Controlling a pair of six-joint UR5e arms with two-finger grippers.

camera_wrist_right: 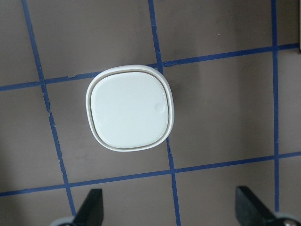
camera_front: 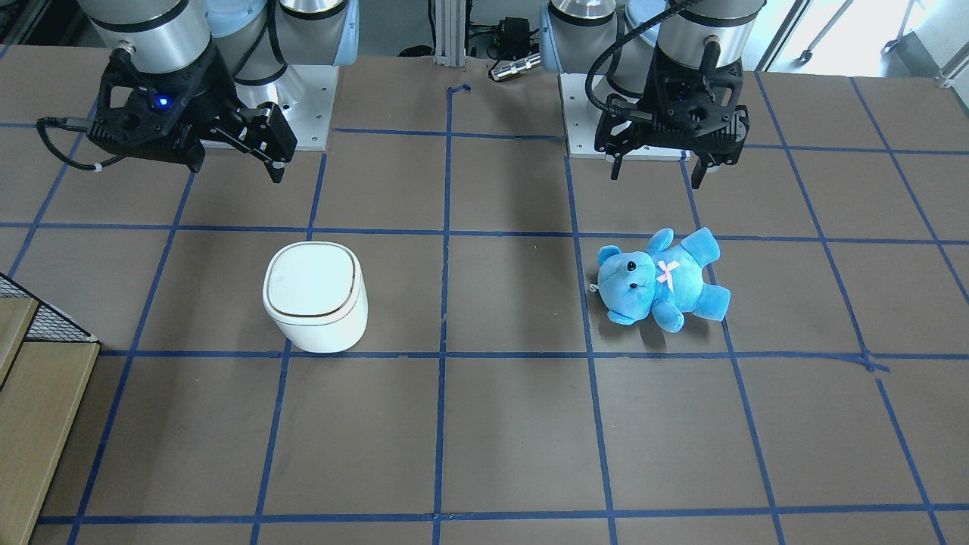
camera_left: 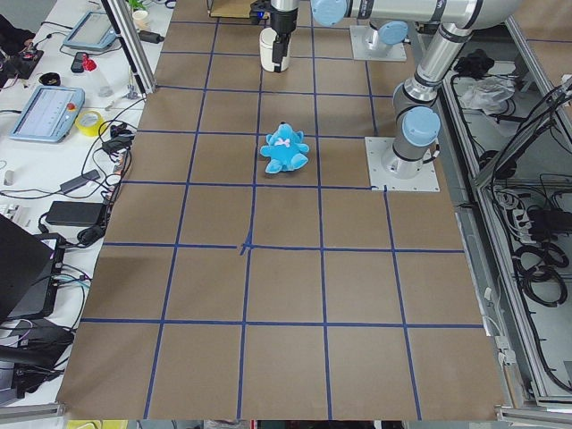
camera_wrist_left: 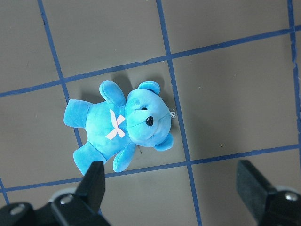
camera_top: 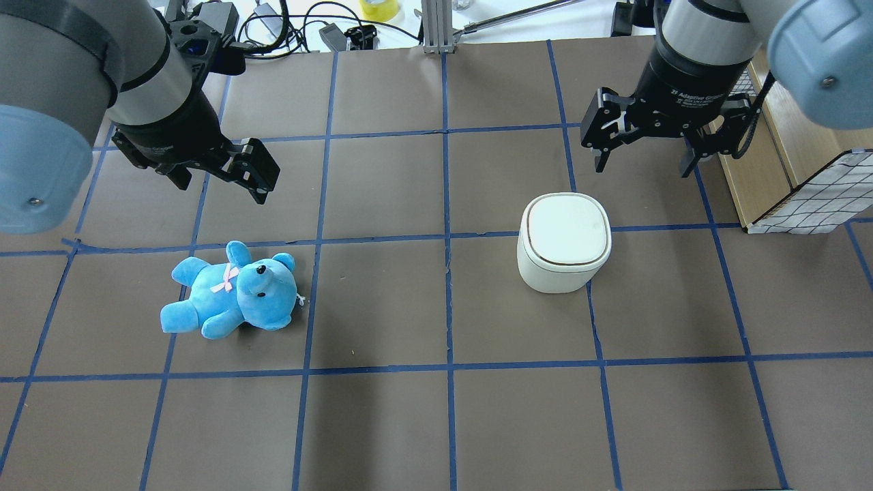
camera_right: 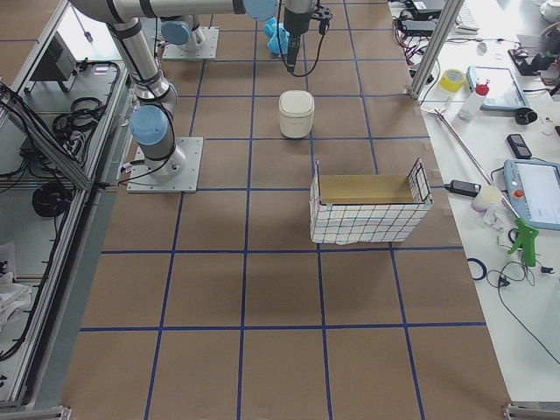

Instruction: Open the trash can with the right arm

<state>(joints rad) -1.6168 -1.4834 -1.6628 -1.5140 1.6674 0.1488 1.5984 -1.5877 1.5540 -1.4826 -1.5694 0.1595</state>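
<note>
The trash can (camera_top: 565, 239) is a small white rounded-square bin that stands upright on the brown table with its flat lid shut. It also shows in the front view (camera_front: 312, 291) and the right wrist view (camera_wrist_right: 129, 113). My right gripper (camera_top: 642, 160) hangs open and empty above the table, just beyond the can and a little to its right, not touching it. In the front view the right gripper (camera_front: 235, 166) shows its lit blue light. My left gripper (camera_top: 222, 187) is open and empty, above the table near the blue bear.
A blue plush bear (camera_top: 228, 290) lies on its back on the left half, below the left gripper (camera_wrist_left: 174, 188). A checked fabric basket with a cardboard lining (camera_right: 369, 210) stands on the table's right side, near the right arm. Blue tape lines grid the table.
</note>
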